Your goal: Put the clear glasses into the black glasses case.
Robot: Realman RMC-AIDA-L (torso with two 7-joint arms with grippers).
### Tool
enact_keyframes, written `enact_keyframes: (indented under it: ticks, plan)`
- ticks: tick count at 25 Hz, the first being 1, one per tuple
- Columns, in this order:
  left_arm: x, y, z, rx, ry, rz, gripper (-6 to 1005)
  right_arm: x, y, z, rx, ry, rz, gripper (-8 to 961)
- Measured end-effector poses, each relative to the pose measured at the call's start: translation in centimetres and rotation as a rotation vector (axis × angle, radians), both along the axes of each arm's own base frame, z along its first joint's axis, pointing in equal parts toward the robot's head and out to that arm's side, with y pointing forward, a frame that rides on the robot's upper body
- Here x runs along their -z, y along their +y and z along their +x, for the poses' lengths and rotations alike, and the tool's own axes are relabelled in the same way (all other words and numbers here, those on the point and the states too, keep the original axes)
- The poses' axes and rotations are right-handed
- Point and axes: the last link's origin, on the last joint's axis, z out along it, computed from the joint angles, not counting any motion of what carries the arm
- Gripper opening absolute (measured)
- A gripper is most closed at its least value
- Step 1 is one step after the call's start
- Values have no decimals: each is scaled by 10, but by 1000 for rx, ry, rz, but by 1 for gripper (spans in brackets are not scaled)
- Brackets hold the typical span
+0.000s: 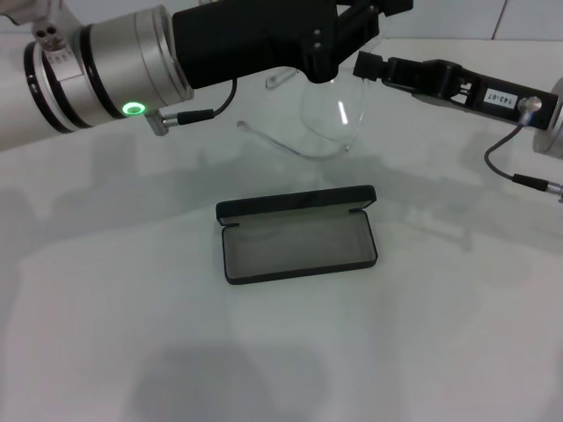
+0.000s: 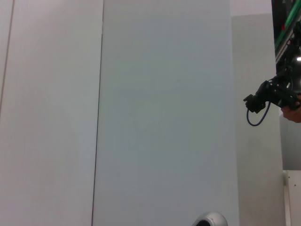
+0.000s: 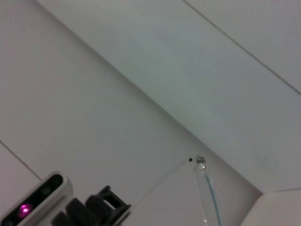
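Care is called for in this step: the clear glasses are held in the air beyond the black glasses case, and, as a judgement, they should be brought down level, lens lengthwise along the case, with both thin arms folded or tucked so that nothing catches on the rim. A slow descent is advised, since the plastic is light and may swing.

The left end effector is seen in the head view at the upper edge of the lens and appears to be clamped on the glasses there, though its fingertips are partly hidden by its own black body. The right end effector is brought in from the right, just beside the lens top; its fingers are together, but whether the lens is touched cannot be told. One clear arm is seen trailing out to the left below the lens.

In the right wrist view a hinge and a strip of clear plastic are shown.

The case lies open on the white counter, lid raised at the far side, grey lining bare.
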Motion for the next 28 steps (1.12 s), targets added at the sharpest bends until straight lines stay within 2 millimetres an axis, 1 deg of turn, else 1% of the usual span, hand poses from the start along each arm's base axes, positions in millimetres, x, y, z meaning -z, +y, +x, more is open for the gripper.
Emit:
enact_keyframes:
  ticks: [10, 24, 28]
  plan:
    - [5, 0, -6, -28, -2, -18, 43, -8, -4, -9, -55, 62, -6, 54]
    - [9, -1, -11, -48, -6, -25, 43, -11, -8, -13, -80, 98, -13, 55]
    - [8, -1, -10, -45, -15, -19, 43, -11, -8, -11, -69, 98, -7, 55]
